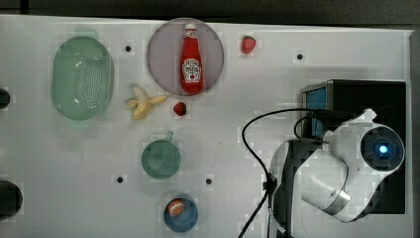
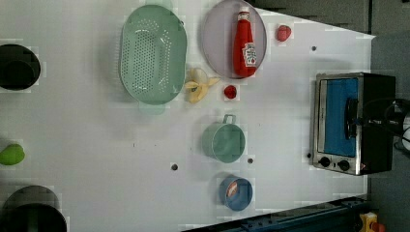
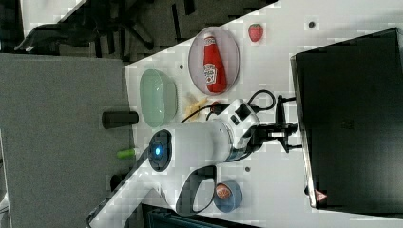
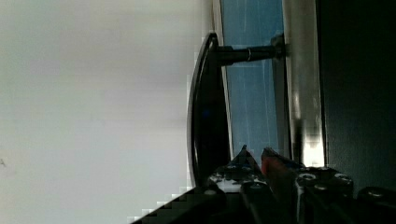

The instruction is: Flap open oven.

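At the oven (image 2: 353, 123) handle (image 4: 205, 107), the pincer (image 3: 287, 129)

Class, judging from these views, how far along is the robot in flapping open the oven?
Done: the arm has reached the oven, and the gripper sits at the door handle. In hand: engaging that handle. Left: the pull itself, since the blue glass door looks flush in its silver frame, so shut.

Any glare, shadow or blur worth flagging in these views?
Wrist view: a bright glare streak on the oven frame, and the gripper at the picture's edge is soft and dark. Top view: the white table is evenly lit, shadows faint. Left view: the colander casts a soft shadow.
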